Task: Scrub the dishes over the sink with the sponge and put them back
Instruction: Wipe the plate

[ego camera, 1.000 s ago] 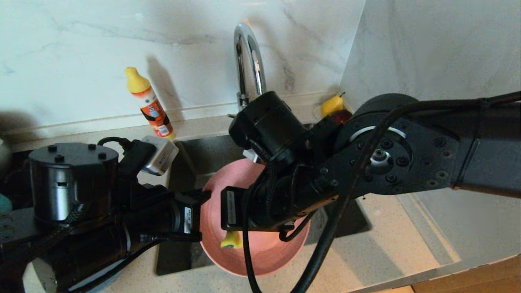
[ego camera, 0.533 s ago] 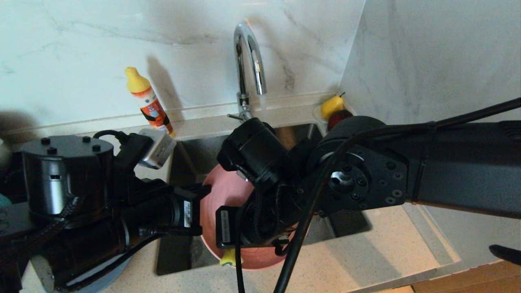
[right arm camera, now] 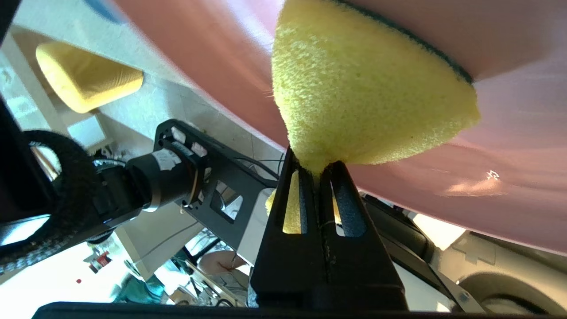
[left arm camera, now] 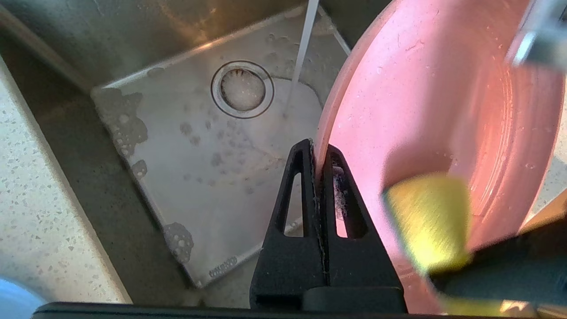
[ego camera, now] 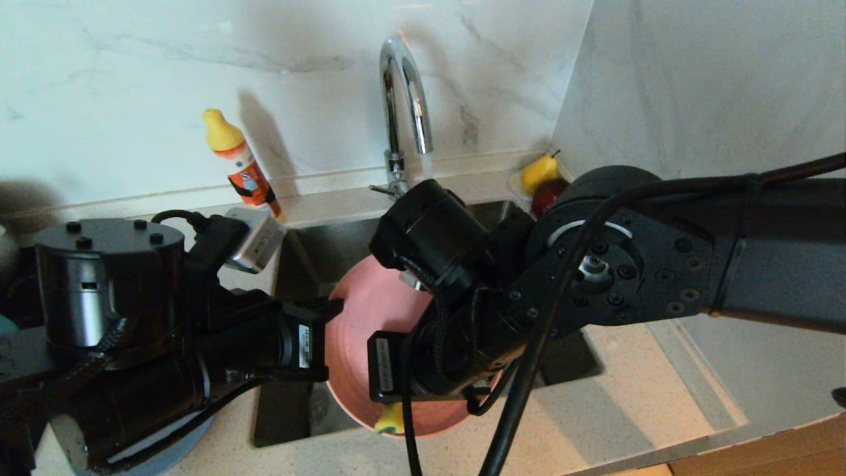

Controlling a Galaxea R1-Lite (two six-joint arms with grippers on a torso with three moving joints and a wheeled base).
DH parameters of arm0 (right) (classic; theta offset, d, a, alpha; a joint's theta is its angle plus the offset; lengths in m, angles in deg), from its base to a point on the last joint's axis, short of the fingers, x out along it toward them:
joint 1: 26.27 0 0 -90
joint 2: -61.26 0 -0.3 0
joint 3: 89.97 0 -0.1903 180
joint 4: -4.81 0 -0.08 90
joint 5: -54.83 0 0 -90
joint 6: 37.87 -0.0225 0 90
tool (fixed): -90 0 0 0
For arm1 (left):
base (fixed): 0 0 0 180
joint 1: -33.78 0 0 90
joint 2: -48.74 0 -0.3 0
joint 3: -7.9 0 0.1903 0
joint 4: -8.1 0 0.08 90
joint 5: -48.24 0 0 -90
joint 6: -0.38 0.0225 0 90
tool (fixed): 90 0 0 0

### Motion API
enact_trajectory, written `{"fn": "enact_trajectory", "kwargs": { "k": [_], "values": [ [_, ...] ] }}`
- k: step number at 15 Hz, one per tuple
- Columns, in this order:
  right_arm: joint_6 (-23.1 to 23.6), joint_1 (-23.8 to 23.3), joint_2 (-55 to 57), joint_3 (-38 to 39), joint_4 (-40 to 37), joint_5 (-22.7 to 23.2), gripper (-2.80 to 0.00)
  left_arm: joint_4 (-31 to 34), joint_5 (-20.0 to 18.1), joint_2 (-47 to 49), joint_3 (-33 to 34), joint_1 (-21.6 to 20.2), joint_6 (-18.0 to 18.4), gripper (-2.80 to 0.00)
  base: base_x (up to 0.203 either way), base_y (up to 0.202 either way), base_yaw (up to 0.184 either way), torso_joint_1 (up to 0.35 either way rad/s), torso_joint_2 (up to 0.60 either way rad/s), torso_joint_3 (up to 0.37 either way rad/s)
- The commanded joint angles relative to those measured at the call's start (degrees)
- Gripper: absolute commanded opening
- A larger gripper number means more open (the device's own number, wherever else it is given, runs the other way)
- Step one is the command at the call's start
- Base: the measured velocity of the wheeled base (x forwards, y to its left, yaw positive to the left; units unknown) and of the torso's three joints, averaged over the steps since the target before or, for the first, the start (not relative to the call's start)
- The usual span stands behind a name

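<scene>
My left gripper (left arm camera: 316, 148) is shut on the rim of the pink plate (ego camera: 357, 330), holding it on edge and tilted over the sink (ego camera: 310, 254). My right gripper (right arm camera: 316, 166) is shut on the yellow sponge (right arm camera: 367, 97). The sponge's green layer lies pressed against the plate's face (right arm camera: 509, 128). In the head view the sponge (ego camera: 390, 420) peeks out at the plate's lower rim, under the right wrist. A thin stream of water (left arm camera: 301, 53) runs from the chrome tap (ego camera: 403, 99) onto the wet sink floor (left arm camera: 199, 168) beside the drain (left arm camera: 242, 88). The light-blue plate (ego camera: 165, 456) lies on the counter under my left arm.
An orange bottle with a yellow cap (ego camera: 241, 168) stands behind the sink at the left. A yellow pear (ego camera: 538, 168) and a red fruit (ego camera: 552, 188) sit in the back right corner. Speckled counter (ego camera: 634, 390) runs right of the sink, up to the side wall.
The sponge has slid down the plate's face to its lower rim while the right arm swung left and back. The left gripper and the plate have barely moved.
</scene>
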Motion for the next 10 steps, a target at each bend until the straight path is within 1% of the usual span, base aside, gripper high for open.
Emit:
{"fn": "enact_trajectory", "kwargs": {
  "k": [1, 6, 10],
  "values": [
    [-0.25, -1.37, -1.01, 0.08, -0.92, 0.0, -2.8, 0.09, 0.24, -0.11, -0.45, 0.01, -0.08, -2.8, 0.0, 0.0, 0.0, 0.0, 0.0, 0.0],
    [-0.5, -4.43, -0.31, 0.25, -1.54, -0.52, -2.8, 0.46, 0.34, -0.73, -1.07, 0.01, -0.16, -2.8, 0.0, 0.0, 0.0, 0.0, 0.0, 0.0],
    [-0.43, -7.32, -2.37, 0.25, -1.63, -0.52, -2.8, 0.37, 0.16, -0.55, -0.81, 0.01, -0.16, -2.8, 0.0, 0.0, 0.0, 0.0, 0.0, 0.0]
  ]
}}
